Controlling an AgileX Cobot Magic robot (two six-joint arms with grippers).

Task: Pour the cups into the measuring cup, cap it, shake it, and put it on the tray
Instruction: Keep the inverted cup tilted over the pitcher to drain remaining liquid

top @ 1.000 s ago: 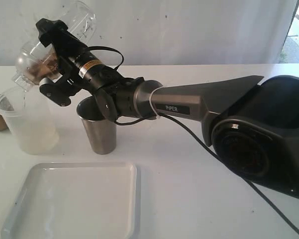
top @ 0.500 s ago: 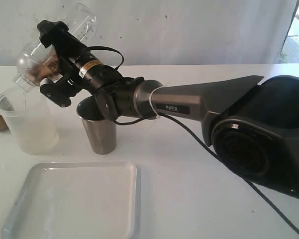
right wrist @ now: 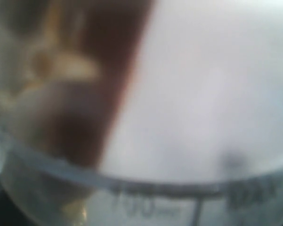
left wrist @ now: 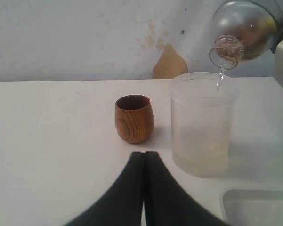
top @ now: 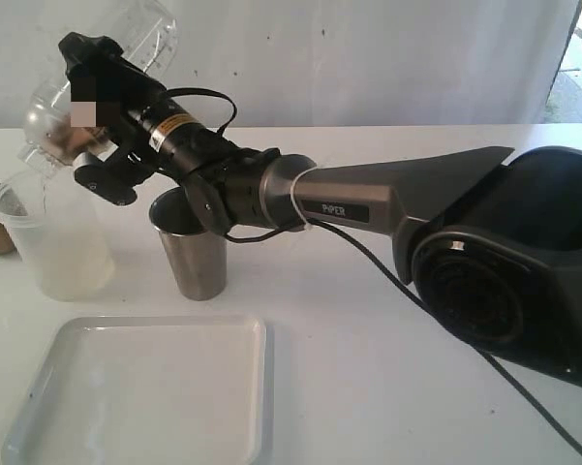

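Note:
My right gripper (top: 93, 111) is shut on the clear measuring cup (top: 145, 29) and holds it tilted, domed cap (left wrist: 242, 28) lowest. From the cap's spout a thin stream falls into the frosted plastic cup (top: 53, 242) below. In the right wrist view the measuring cup's blurred wall and printed scale (right wrist: 155, 200) show. The steel tumbler (top: 189, 247) stands upright just below that arm. The brown wooden cup (left wrist: 134, 117) stands upright beside the frosted cup (left wrist: 202, 125). A short way in front of it, my left gripper (left wrist: 143, 153) is shut on nothing. The white tray (top: 242, 387) lies at the front left.
The right arm (top: 368, 203) reaches across the white table from its dark base (top: 523, 271) at the right. A cable (top: 445, 325) trails over the table under it. A white wall closes off the back. The tray's corner (left wrist: 259, 207) lies close to my left gripper.
The right gripper has shifted the tilted measuring cup slightly left and up over the frosted cup. The left gripper has stayed shut.

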